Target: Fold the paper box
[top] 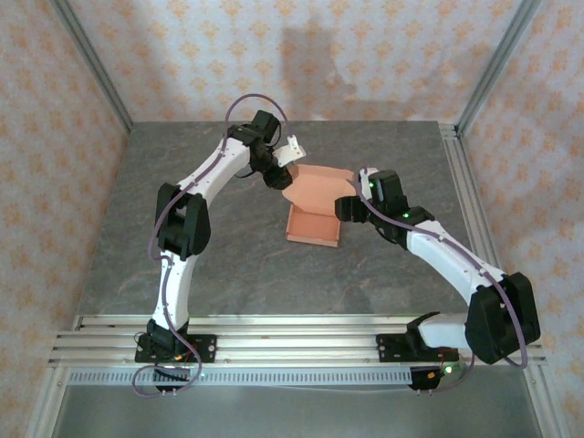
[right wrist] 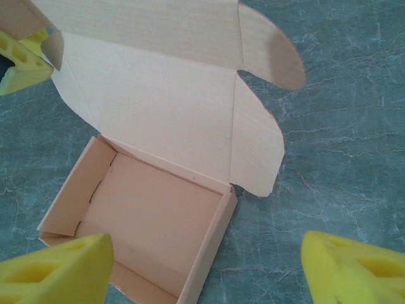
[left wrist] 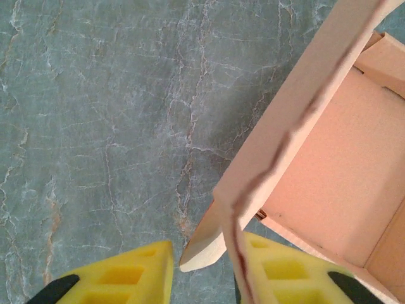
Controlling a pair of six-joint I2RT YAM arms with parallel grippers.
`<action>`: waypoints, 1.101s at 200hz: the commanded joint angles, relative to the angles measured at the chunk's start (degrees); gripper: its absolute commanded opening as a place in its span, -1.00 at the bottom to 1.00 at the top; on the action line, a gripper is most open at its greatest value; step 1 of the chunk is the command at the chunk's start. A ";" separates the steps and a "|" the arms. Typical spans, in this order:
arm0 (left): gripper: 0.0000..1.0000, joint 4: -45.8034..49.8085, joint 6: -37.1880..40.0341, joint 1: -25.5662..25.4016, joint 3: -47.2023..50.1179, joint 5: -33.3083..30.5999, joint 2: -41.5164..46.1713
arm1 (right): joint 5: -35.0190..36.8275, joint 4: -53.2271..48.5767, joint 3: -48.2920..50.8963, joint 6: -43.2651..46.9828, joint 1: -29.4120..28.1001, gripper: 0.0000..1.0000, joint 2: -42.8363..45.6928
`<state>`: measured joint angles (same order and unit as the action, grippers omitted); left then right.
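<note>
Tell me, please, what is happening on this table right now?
Two robot arms are folding a salmon-orange card box on a grey marbled table. Its shallow base is formed; the lid is open. The left gripper has its yellow fingers astride the lid's corner, though a firm pinch isn't clear. The right gripper hangs open at the base.
</note>
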<state>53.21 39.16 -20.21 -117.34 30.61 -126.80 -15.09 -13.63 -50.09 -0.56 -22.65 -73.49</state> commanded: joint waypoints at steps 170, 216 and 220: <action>-0.91 0.34 1.13 0.43 6.07 3.68 7.00 | -0.25 -0.10 -1.67 5.12 4.27 0.50 1.47; -0.92 -0.94 -0.13 0.43 8.35 4.55 9.03 | -6.37 -1.07 -3.59 13.61 6.64 0.44 1.01; -0.92 -0.90 -0.14 0.45 8.37 4.53 9.03 | -7.38 -1.13 -3.61 14.64 6.58 0.43 1.08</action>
<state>52.93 39.44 -20.21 -109.60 34.11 -120.51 -17.32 -13.74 -51.22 7.22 -16.19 -73.45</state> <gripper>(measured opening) 0.053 0.724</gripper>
